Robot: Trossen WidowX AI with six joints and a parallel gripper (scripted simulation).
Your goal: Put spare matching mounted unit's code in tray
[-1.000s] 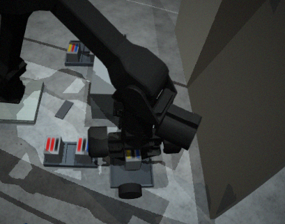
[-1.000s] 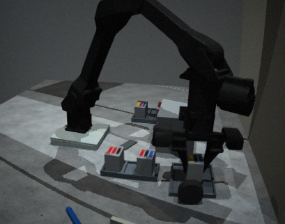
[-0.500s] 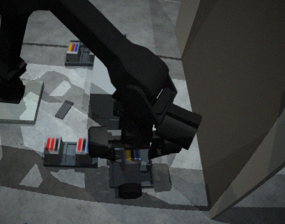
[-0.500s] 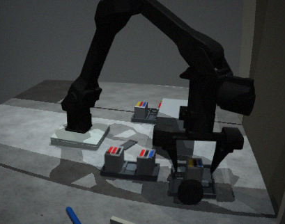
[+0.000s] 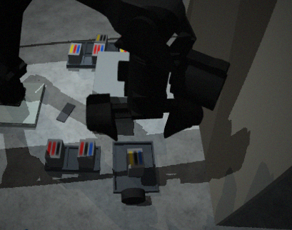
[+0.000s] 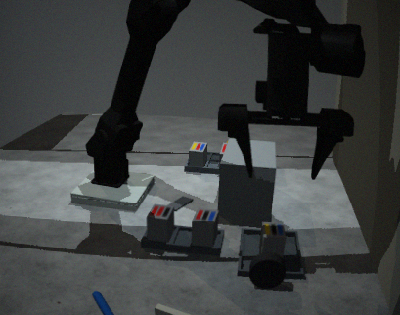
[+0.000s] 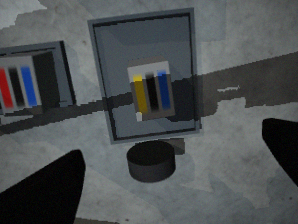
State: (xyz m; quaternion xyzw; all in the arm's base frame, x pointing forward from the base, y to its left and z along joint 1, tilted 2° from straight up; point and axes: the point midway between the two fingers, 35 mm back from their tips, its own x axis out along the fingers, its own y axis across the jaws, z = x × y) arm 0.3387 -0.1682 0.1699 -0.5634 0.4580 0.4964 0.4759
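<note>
From the top view, the yellow-black-blue spare sits inside the tray on the bench, with a dark puck just beside the tray's near edge. From the exterior view, my tool hangs high above the tray, fingers spread wide and gripping nothing. From the wrist view, the spare stands in the tray, well apart from my fingertips.
</note>
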